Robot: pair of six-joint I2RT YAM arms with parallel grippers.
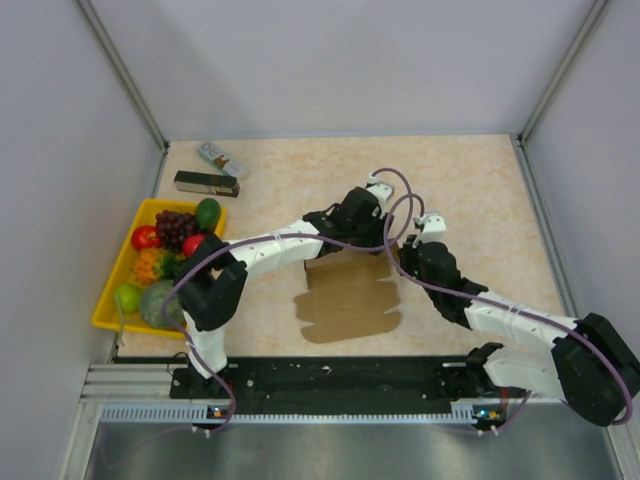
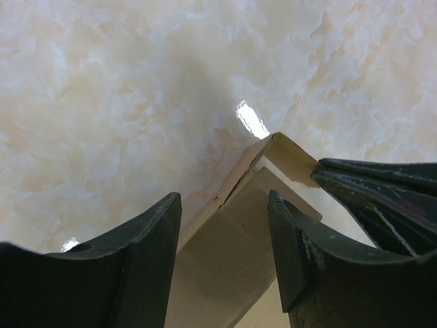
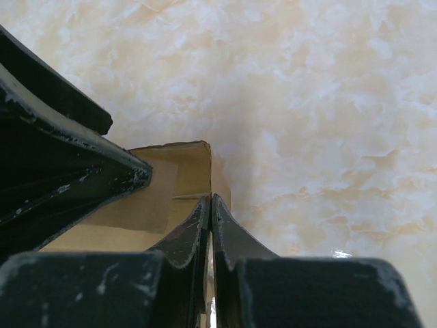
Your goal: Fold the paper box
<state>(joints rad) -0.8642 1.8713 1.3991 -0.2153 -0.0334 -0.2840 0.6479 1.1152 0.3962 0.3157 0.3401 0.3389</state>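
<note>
Plainly, the folding is at an early stage. The plain brown die-cut cardboard paper box (image 1: 350, 300) lies in the middle of the pale marbled tabletop (image 1: 480, 190), between the two arms. Most of it is flat: the near panels and their tabs rest unfolded on the tabletop. The side walls are raised, and so is the far edge, where a strip stands as a low wall with a small end flap turned at its corner.

Both arms meet at that far edge. The left jaws are set wide and straddle the raised strip, one finger on either side, neither visibly pressing it. The right jaws are closed narrow at the right-hand corner. The right wrist view shows a thin cardboard edge running in between them, so I judge that they pinch the end flap.

By my reading the side walls are up and the far one is half formed. The near panels, the tab tucking and the closing are all left to do. The yellow plastic tray (image 1: 108, 300) of fruit sits well apart at the left.
</note>
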